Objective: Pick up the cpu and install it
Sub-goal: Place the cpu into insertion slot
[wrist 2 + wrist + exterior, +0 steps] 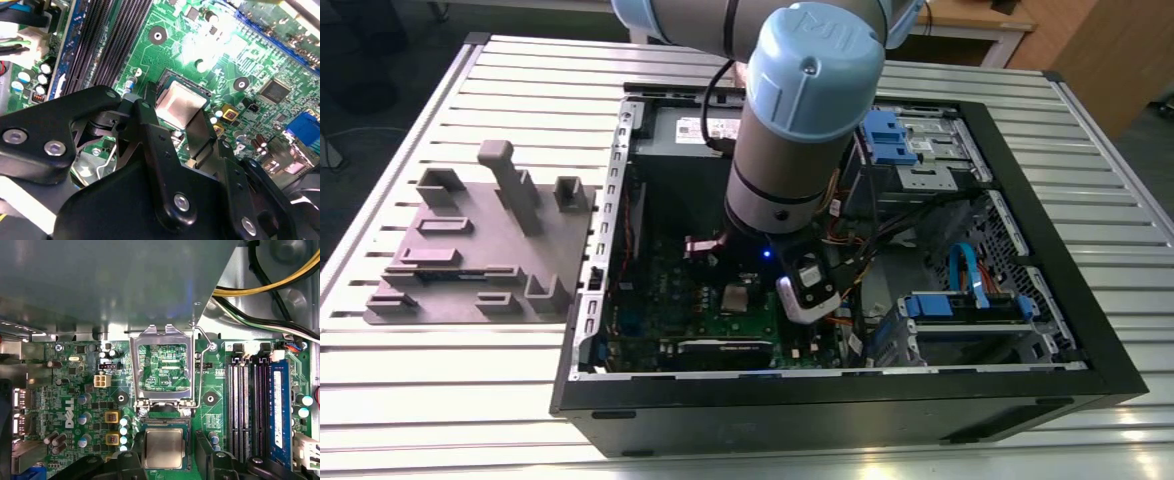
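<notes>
Reaching into the case (854, 410), the arm (781, 170) stood over the cpu (738, 298). In the second wrist view the gripper (172, 112) was spread, fingers (150, 135) flanking the cpu. In the first wrist view the cpu sat in its socket (165, 423) between them.

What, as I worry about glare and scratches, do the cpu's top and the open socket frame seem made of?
The cpu: its top looks like metal, likely plated, with a satin silver-grey finish that catches light softly without mirroring. The open socket frame: thin bright sheet metal, probably stamped steel, judging by its shiny bent edges and cut-out centre.
</notes>
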Action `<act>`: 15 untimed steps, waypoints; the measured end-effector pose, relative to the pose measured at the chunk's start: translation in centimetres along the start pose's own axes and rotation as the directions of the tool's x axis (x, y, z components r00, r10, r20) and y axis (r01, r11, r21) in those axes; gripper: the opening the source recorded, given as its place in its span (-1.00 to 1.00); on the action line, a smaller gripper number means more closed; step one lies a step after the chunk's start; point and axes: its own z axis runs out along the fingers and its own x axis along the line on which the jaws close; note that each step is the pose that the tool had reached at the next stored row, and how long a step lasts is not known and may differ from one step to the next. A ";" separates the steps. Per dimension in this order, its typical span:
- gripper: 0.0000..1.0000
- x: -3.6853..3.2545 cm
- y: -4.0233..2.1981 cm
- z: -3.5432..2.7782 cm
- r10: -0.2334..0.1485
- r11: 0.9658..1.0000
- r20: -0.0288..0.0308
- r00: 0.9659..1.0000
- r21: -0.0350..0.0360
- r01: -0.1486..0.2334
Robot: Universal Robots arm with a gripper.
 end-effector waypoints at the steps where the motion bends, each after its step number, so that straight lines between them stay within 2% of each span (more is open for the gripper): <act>1: 0.01 -0.01 0.00 0.00 0.000 1.000 0.000 1.000 0.000 0.000; 13: 0.04 -0.03 -0.08 0.09 -0.011 1.000 0.000 1.000 0.001 0.011; 14: 0.16 -0.03 -0.08 0.10 -0.012 1.000 0.000 1.000 0.001 0.012; 15: 0.16 -0.03 -0.08 0.10 -0.012 1.000 0.000 1.000 0.001 0.012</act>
